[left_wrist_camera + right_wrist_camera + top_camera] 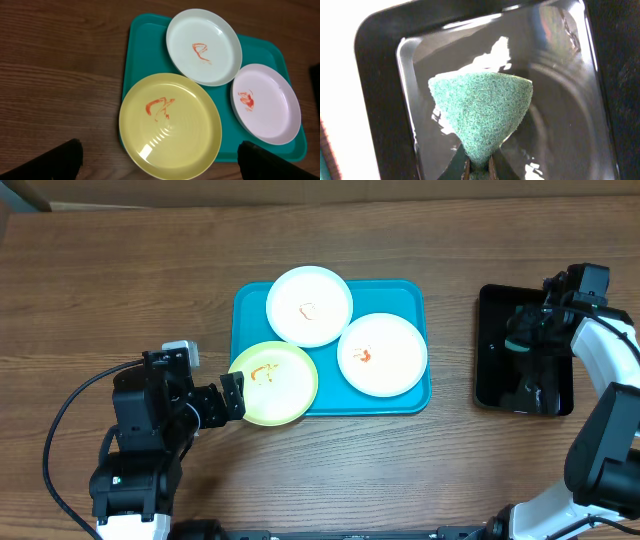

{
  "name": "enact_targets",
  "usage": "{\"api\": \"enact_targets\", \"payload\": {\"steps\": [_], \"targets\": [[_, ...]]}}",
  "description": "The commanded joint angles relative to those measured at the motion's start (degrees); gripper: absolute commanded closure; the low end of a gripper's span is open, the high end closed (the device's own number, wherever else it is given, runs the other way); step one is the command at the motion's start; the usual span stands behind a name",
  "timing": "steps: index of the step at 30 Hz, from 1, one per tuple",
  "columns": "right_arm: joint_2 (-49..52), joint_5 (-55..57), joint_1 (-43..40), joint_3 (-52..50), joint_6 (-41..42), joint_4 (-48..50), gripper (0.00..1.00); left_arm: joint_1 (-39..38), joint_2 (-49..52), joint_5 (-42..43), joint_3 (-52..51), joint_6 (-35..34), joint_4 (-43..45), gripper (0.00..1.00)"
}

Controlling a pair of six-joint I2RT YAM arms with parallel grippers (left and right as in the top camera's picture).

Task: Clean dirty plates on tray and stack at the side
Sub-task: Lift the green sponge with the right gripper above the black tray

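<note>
The turquoise tray (412, 295) lies in the middle of the worktop (100, 280), its long axis running left to right in the overhead view, and all three plates rest on it face up. The yellow-green plate (275, 383) sits at the tray's near-left corner and overhangs the rim, so part of it lies above the bare worktop. The left tool (233, 395) is just beside this plate's left edge, its jaws spread wide and gripping nothing. In the left wrist view its two dark fingertips show at the bottom corners, with the plate between and beyond them. The rear white plate (309, 305) sits at the tray's far edge, touching or slightly overlapping the yellow-green one. The right-hand white plate (382, 354) lies just beside both, towards the tray's right end. Each plate bears an orange-red smear (159, 106) near its centre. Well apart to the right, over the glossy black tray (490, 350), whose long axis runs near to far, the right tool (479, 172) is clenched on a green scouring pad (480, 110), which fans out from the pinched fingertips.
</note>
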Motion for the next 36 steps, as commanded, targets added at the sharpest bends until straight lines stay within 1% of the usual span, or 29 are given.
{"api": "enact_targets", "payload": {"steps": [1, 9, 11, 19, 21, 23, 26, 27, 28, 31, 33, 36], "targets": [[0.87, -0.37, 0.33, -0.79, 0.20, 0.72, 0.96, -0.02, -0.02, -0.02, 1.46, -0.09, 0.02, 0.00], [4.70, -0.33, 0.31, -2.45, 0.87, -0.22, 0.96, -0.02, -0.02, 0.02, 1.46, -0.11, 0.04, 0.00], [5.22, 0.50, 0.31, -2.84, 2.60, -1.14, 0.96, -0.02, -0.02, 0.02, 1.46, -0.11, 0.04, 0.00], [5.40, 12.33, 0.20, -2.82, 15.23, -13.20, 0.96, -0.02, -0.02, 0.02, 1.46, -0.09, 0.04, 0.00], [5.40, 15.74, 0.20, -2.82, 18.10, -14.25, 0.96, -0.02, -0.02, 0.04, 1.46, -0.11, 0.00, 0.00], [5.40, 16.72, 0.20, -2.78, 18.51, -12.85, 0.96, -0.02, -0.02, 0.04, 1.46, -0.11, 0.02, 0.00], [5.40, 16.52, 0.22, -2.69, 20.04, -8.09, 0.96, -0.02, -0.02, 0.04, 1.46, -0.11, 0.02, 0.00], [5.40, 14.67, 0.22, -2.69, 20.15, -5.70, 0.96, -0.02, -0.02, 0.04, 1.46, -0.11, 0.02, 0.00], [5.40, 12.35, 0.22, -2.69, 19.87, -3.87, 0.96, -0.02, -0.02, 0.07, 1.46, -0.13, 0.02, 0.00], [5.42, -0.33, 0.79, -2.71, 15.89, 2.08, 0.96, -0.02, -0.02, 0.07, 1.46, -0.13, 0.02, 0.00], [5.40, -1.73, 1.55, -2.71, 15.74, 1.18, 0.96, -0.02, -0.02, 0.09, 1.46, -0.13, 0.02, 0.00], [5.64, 3.56, 2.67, -2.82, 15.87, -5.03, 0.96, -0.02, -0.02, 0.07, 1.46, -0.13, 0.02, 0.00]]}}
